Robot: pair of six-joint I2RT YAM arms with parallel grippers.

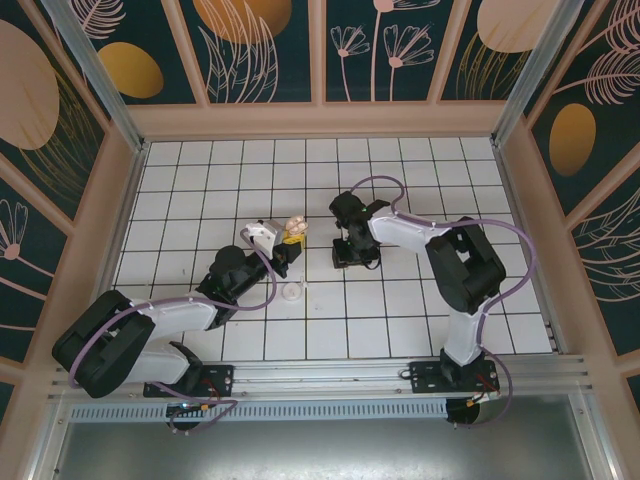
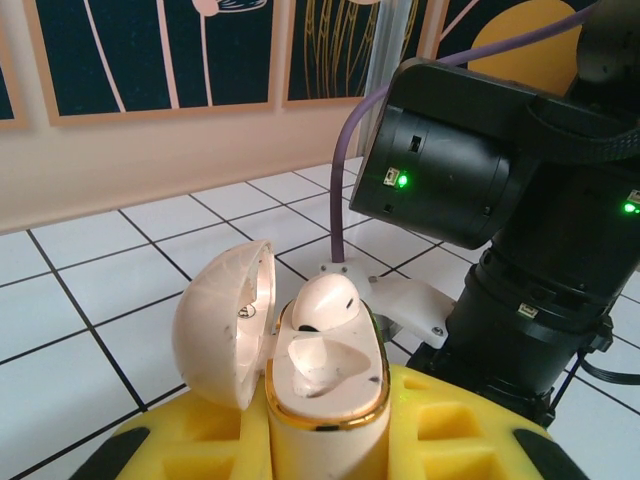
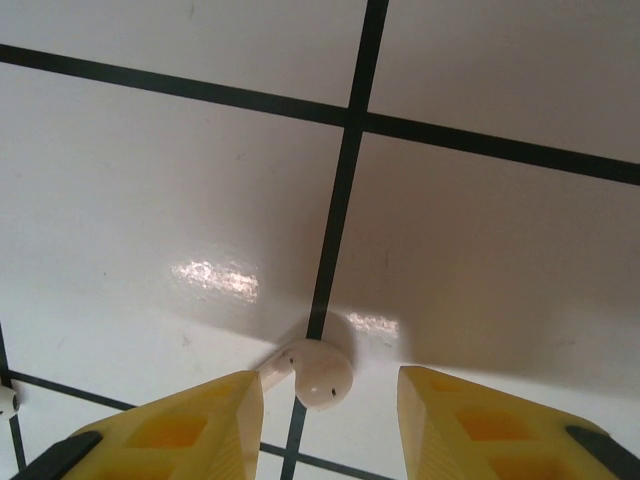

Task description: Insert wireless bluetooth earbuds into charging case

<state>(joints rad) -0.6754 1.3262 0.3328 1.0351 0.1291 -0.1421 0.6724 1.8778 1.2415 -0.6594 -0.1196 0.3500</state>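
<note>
We're pinching the open charging case [image 2: 330, 375] with our left gripper [image 2: 325, 445], one earbud [image 2: 325, 300] seemingly seated; our right gripper [image 3: 330, 420] is hovering spread over the loose earbud [image 3: 320, 375].

The earbud [image 3: 322, 376] is showing smooth, glossy plastic; the charging case [image 2: 326, 440] is gleaming with a gold metallic rim; the tiled desk [image 3: 150, 180] is shining glossily.

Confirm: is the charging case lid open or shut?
Open. The charging case has its lid swung back, exposing one seated earbud and an empty socket.
</note>
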